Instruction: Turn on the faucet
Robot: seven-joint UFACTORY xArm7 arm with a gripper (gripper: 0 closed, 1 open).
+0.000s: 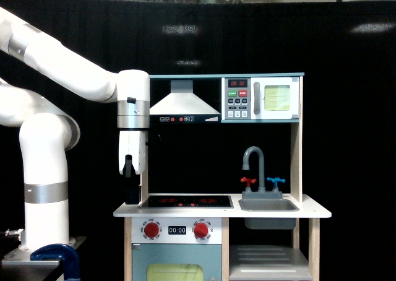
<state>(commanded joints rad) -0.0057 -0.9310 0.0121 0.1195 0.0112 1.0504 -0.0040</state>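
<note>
The faucet (255, 161) is a small grey tap with a curved gooseneck spout, standing behind the sink (268, 205) on the exterior view's right side of the toy kitchen. A red cross handle (248, 182) sits to its left and a blue cross handle (275, 182) to its right. My gripper (133, 199) hangs pointing down at the counter's left end, beside the wooden post and well left of the faucet. Its dark fingers blend into the black backdrop, so their spacing is unclear. Nothing shows in them.
A black stovetop (185, 201) lies between gripper and sink. Two round red knobs (151, 229) (200, 229) flank a timer on the front panel. A range hood (184, 104) and toy microwave (260, 98) hang overhead. A blue clamp (59, 256) sits by the arm's base.
</note>
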